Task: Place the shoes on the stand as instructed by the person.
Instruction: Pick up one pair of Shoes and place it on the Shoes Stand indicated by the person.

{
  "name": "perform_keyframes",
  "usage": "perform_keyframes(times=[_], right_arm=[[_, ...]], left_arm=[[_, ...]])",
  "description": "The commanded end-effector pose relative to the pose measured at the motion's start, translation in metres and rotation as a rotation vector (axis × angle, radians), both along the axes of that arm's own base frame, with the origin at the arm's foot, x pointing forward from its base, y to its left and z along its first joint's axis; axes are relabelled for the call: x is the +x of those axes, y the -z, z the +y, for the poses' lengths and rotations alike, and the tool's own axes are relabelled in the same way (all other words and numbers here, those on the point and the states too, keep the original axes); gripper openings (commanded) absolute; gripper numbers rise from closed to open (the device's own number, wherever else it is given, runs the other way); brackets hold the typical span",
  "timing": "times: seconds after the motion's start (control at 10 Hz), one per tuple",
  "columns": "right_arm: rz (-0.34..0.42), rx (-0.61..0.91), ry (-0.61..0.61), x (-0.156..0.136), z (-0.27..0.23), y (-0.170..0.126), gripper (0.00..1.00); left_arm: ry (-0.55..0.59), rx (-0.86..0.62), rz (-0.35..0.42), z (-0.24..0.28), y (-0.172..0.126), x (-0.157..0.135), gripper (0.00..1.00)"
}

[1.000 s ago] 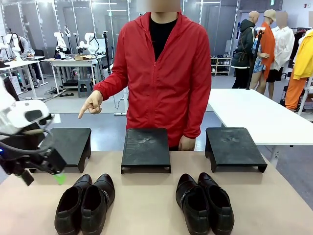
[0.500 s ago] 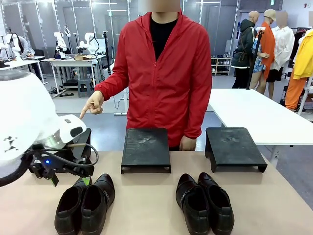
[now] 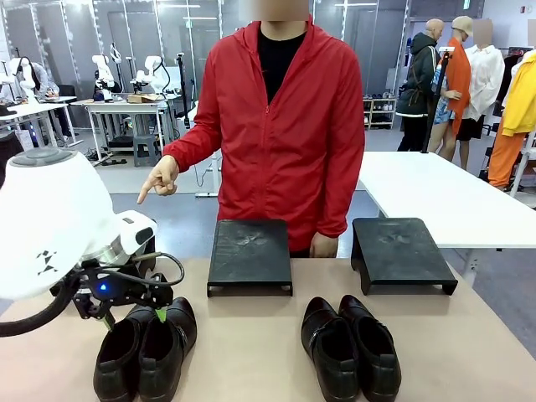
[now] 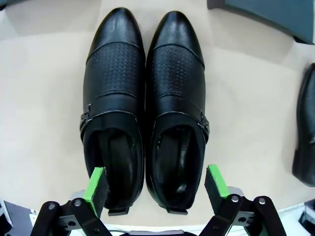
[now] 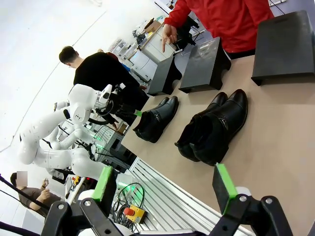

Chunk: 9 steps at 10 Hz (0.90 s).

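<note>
Two pairs of glossy black shoes stand toes-away on the tan table: the left pair [image 3: 146, 350] and the right pair [image 3: 352, 347]. My left gripper [image 3: 109, 316] hangs open just over the left pair's heel end. In the left wrist view its green pads [image 4: 97, 184] straddle both shoes [image 4: 147, 103] from the outside, apart from the leather. The person [image 3: 280, 126] in red points a finger [image 3: 159, 177] down toward the left stand [image 3: 147, 249], mostly hidden behind my arm. My right gripper [image 5: 165, 186] is open and holds nothing, back off the near table edge, facing the right pair [image 5: 214, 128].
A middle stand [image 3: 249, 255] and a right stand [image 3: 400, 251], both low and black, sit along the far edge. The person's other hand [image 3: 321, 244] rests between them. A shoe of the right pair [image 4: 305, 132] lies at the left wrist view's edge.
My left arm has swung right and lowered, from beside the left stand to over the left pair's heels. The shoes and the person's pointing hand have stayed put.
</note>
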State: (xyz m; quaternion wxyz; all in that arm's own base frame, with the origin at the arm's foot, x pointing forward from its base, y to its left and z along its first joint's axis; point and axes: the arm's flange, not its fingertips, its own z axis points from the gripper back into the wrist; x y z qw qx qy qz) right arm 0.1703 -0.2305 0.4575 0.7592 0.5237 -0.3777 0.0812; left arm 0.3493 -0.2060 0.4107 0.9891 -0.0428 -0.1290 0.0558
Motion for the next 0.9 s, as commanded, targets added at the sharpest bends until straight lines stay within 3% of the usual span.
perform_keyframes(times=[0.0, 0.7, 0.8], right_arm=[[-0.025, -0.001, 0.001, 0.0, -0.001, -0.001, 1.0], [-0.025, -0.001, 0.001, 0.0, -0.001, -0.001, 1.0], [-0.025, -0.001, 0.001, 0.0, -0.001, -0.001, 1.0]], left_arm=[[-0.038, -0.007, -0.028, 0.038, 0.064, -0.069, 1.0], [-0.05, 0.044, 0.03, 0.054, 0.11, -0.085, 1.0], [-0.025, 0.023, 0.076, 0.055, 0.113, -0.086, 0.79]])
